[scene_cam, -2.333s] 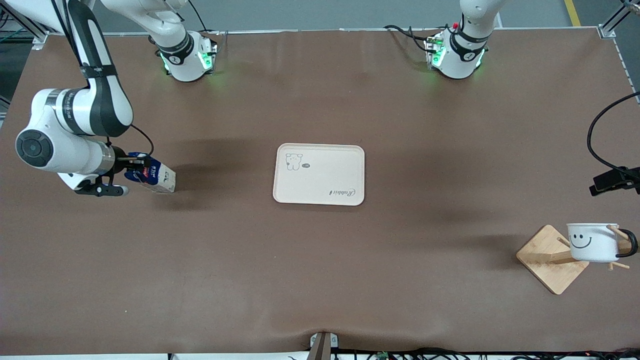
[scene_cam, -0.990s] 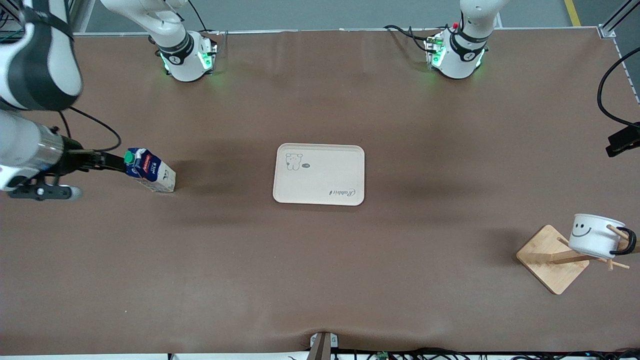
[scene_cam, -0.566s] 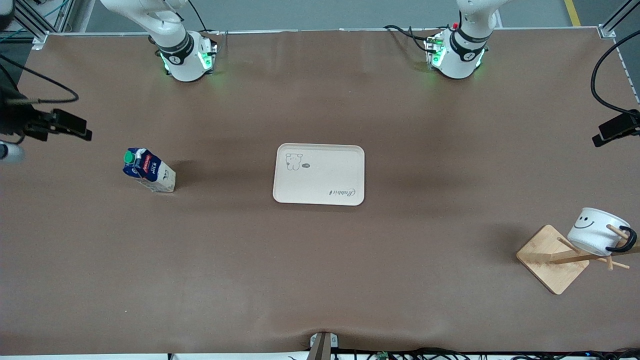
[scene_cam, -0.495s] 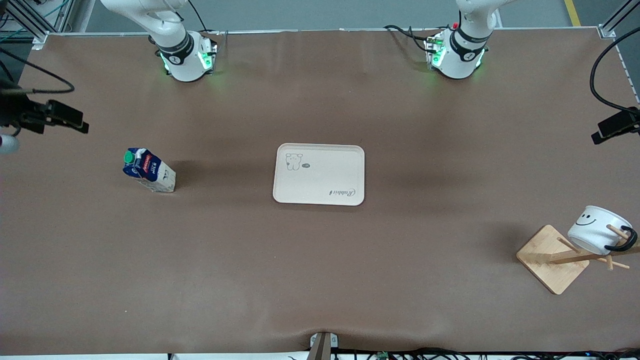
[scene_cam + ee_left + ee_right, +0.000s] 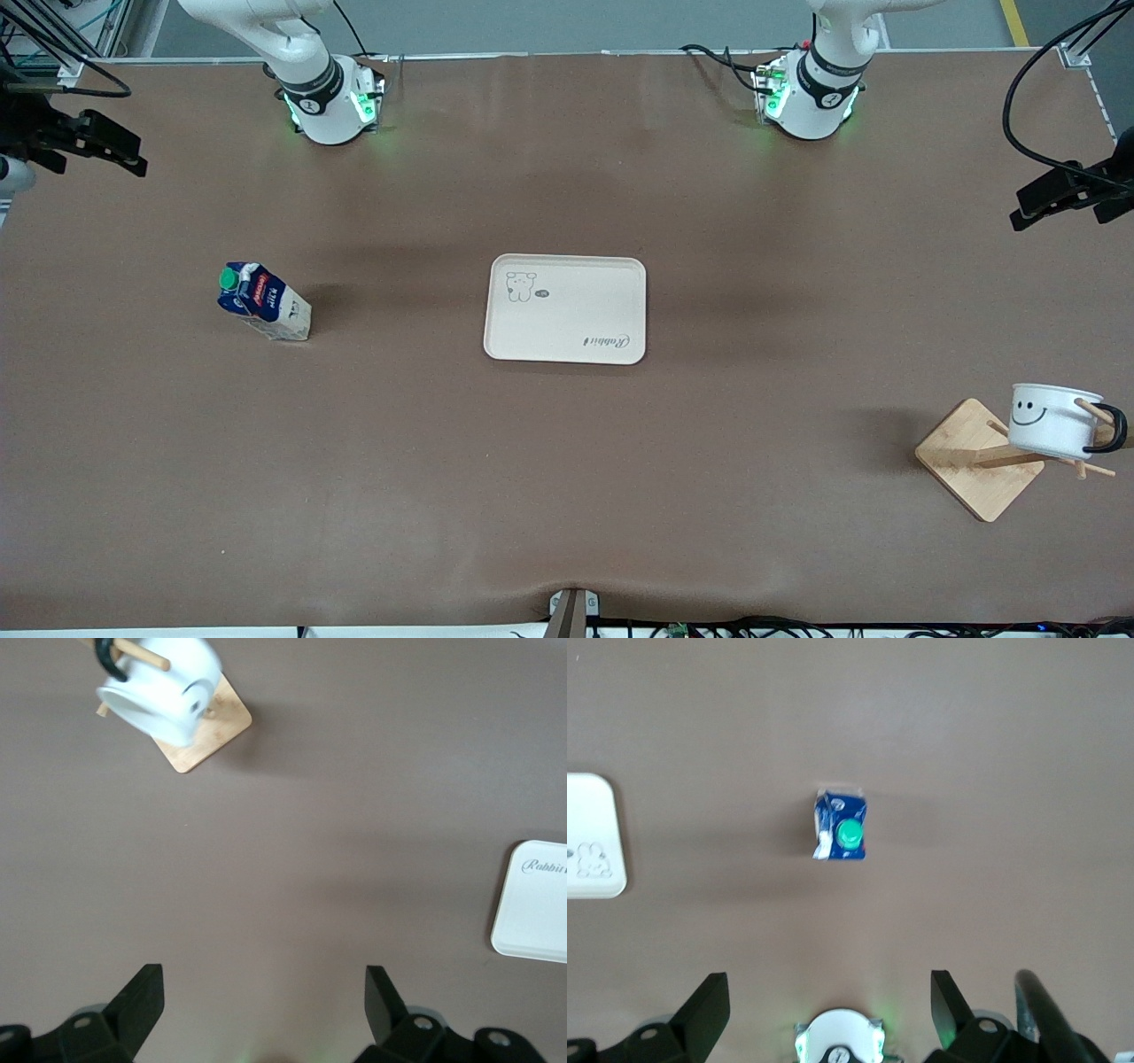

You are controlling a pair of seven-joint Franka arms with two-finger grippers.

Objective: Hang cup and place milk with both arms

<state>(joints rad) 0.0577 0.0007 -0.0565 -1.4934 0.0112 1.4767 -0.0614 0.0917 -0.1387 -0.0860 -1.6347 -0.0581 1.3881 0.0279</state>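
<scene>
The milk (image 5: pixel 263 303) stands on the table toward the right arm's end, green cap up; in the right wrist view it (image 5: pixel 842 826) is seen from above. The cup (image 5: pixel 1054 421) hangs by its black handle on a peg of the wooden rack (image 5: pixel 979 459) toward the left arm's end; it also shows in the left wrist view (image 5: pixel 164 687). My right gripper (image 5: pixel 133 159) is open and empty, high over the table's edge (image 5: pixel 830 992). My left gripper (image 5: pixel 1032 208) is open and empty, high over the other end (image 5: pixel 264 992).
A cream tray (image 5: pixel 565 308) lies at the table's middle, nothing on it; its corner shows in the left wrist view (image 5: pixel 536 899) and in the right wrist view (image 5: pixel 594 837). The right arm's green-lit base (image 5: pixel 842 1045) shows between the right gripper's fingers.
My right gripper let go of the milk and rose away toward the table's edge. My left gripper also drew up and away. The cup swung on its peg and now hangs level.
</scene>
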